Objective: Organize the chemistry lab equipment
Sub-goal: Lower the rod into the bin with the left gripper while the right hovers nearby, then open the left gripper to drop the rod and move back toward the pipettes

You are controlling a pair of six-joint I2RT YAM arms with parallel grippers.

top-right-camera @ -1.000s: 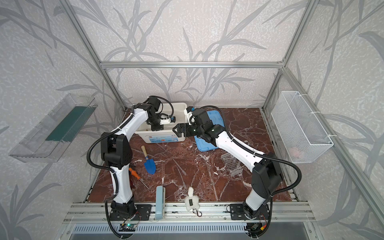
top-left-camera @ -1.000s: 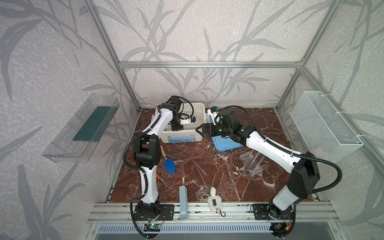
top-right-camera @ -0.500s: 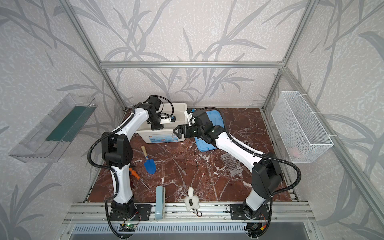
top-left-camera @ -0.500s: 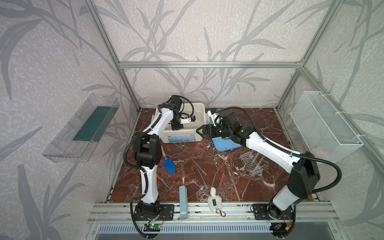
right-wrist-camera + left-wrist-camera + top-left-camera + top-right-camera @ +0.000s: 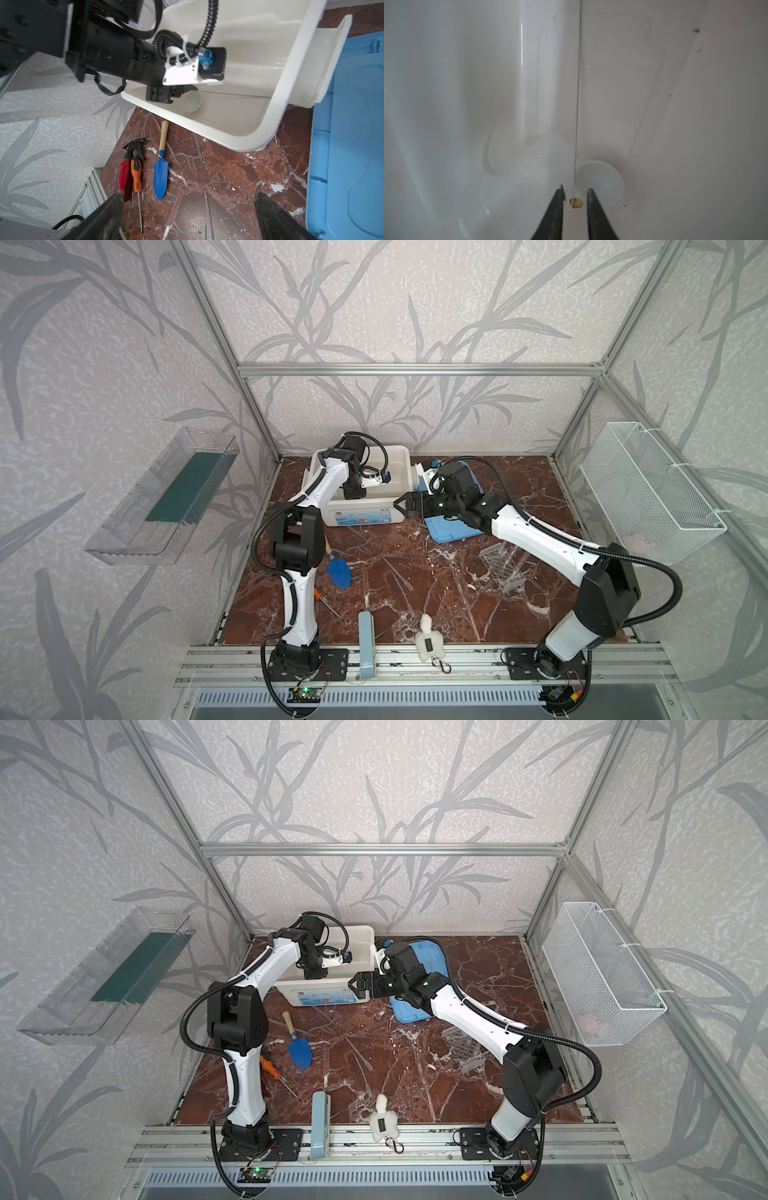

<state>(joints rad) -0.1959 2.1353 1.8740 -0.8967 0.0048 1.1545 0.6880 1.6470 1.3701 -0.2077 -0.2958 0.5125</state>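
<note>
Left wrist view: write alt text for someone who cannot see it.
The left pincer, its two dark fingers slightly parted, points into a white plastic bin with a thin clear rod running between the fingers, touching neither. A small white round dish sits on one side of the rod, a clear beaker, seemingly lying down, on the other.

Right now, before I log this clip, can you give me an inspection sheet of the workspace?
Surface: marble tabletop, red-brown.
Job's things: thin rod, white dish and clear beaker (blurred) inside the white bin; tube rack and loose rods on the tabletop.
Clutter: blue trowel, screwdriver, red spray bottle, plush toy, blue lid.
Grippers: left gripper in the bin, jaws slightly apart either side of the rod; right gripper beside the bin, jaws wide, empty.
Cables: black hoses loop off both arms; no snag seen.
Surroundings: wire basket, clear wall shelf.
</note>
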